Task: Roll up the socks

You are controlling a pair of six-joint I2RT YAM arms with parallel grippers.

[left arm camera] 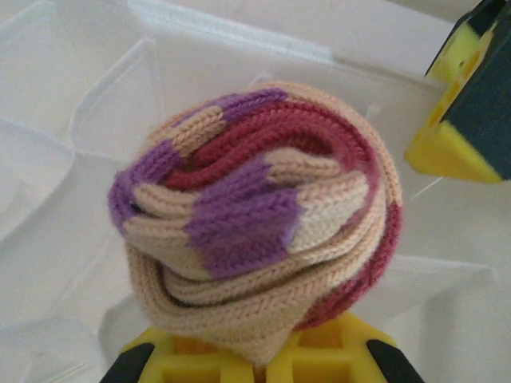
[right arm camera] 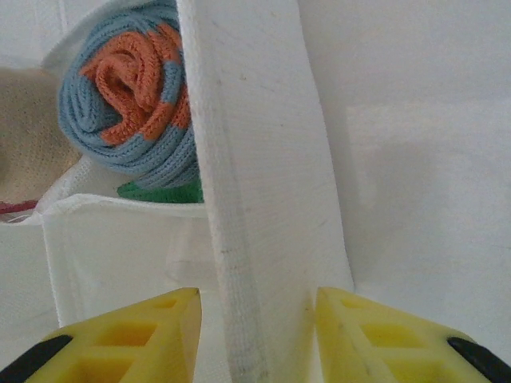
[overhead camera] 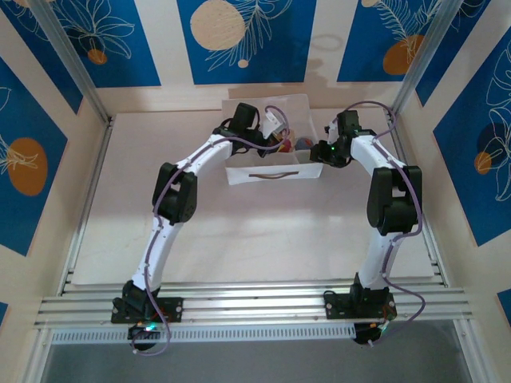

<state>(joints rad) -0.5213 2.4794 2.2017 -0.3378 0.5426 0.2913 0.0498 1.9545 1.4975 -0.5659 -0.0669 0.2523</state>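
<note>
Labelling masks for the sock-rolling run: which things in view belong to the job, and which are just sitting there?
Job:
- tan-maroon-purple sock, rolled
- grey-orange sock, rolled, in a box compartment

Just there:
- white fabric box
- green item against the grey-orange sock; too little showing to identify

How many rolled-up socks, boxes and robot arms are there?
Rolled socks: 2 (tan-and-maroon sock, blue-and-orange sock)
White box: 1
Robot arms: 2 (left arm, right arm)
Total: 5
</note>
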